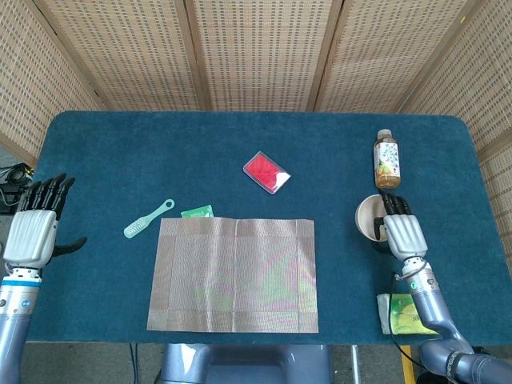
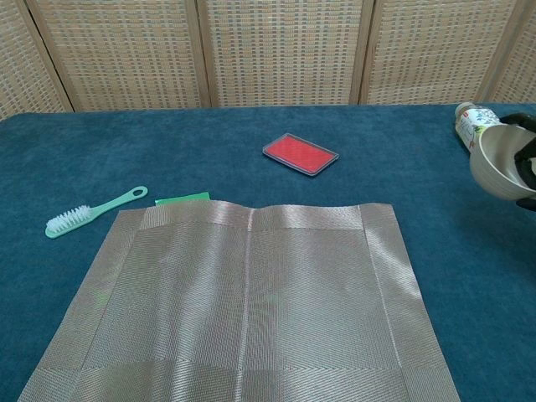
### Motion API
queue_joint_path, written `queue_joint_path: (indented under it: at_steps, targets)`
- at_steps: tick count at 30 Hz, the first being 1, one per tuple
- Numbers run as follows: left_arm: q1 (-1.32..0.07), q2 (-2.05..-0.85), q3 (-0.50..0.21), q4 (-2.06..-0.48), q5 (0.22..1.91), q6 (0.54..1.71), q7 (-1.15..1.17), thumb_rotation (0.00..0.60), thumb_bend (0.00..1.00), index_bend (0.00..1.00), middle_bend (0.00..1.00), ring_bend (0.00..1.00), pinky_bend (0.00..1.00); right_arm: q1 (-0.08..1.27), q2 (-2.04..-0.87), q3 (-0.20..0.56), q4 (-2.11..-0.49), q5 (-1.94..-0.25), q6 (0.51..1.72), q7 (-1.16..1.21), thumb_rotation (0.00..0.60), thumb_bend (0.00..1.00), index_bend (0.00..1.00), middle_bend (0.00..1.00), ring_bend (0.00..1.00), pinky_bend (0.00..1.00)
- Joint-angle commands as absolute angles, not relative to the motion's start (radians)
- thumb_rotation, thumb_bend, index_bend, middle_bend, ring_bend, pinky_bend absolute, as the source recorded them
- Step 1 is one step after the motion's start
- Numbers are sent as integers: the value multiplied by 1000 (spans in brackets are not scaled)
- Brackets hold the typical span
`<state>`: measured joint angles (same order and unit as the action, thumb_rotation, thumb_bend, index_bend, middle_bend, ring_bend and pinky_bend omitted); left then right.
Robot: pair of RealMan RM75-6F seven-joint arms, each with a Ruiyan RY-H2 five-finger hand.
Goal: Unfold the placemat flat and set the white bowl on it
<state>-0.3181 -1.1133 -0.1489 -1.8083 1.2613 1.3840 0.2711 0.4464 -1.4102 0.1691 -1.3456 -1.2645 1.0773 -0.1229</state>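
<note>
Right hand [image 1: 402, 234] fingers are hooked over the near rim of the white bowl [image 1: 369, 218], gripping it; in the chest view the bowl [image 2: 494, 161] is tilted, mouth toward the camera, and looks clear of the table, though I can't confirm a gap. Nothing visible inside it.

Left hand [image 1: 34, 228] hangs at the far left table edge, fingers spread, holding nothing.

Placemat [image 1: 234, 274] lies flat and fully opened at front centre, one fold crease running front to back. It sits to the left of the bowl, well apart, and both hands are about equally near it. My read: unfolding done, next is carrying the bowl leftward over the mat.

Bottle [image 1: 386, 159] lies on its side just behind the bowl, a snag risk.
</note>
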Motion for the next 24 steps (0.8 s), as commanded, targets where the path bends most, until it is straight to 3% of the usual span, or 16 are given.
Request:
queue_joint_path:
  at_steps: [1, 4, 11, 24]
  targets:
    - [-320, -1114, -150, -1807, 1260, 1380, 271, 600, 0, 0, 0, 0, 0, 483, -1309, 148, -1496, -1344, 1063, -200, 600, 533, 769, 0, 0, 0]
    - [-321, -1114, -151, -1807, 1257, 1373, 269, 600, 0, 0, 0, 0, 0, 534, -1258, 140, -1599, -1394, 1009, -263, 600, 533, 769, 0, 0, 0]
    - [-322, -1106, -160, -1802, 1246, 1365, 256, 600, 0, 0, 0, 0, 0, 715, -1153, 156, -1773, -1375, 718, -280, 600, 533, 769, 0, 0, 0]
    - [-332, -1109, -172, -1783, 1210, 1334, 254, 600, 0, 0, 0, 0, 0, 941, -1313, 163, -1717, -1387, 544, -369, 600, 531, 758, 0, 0, 0]
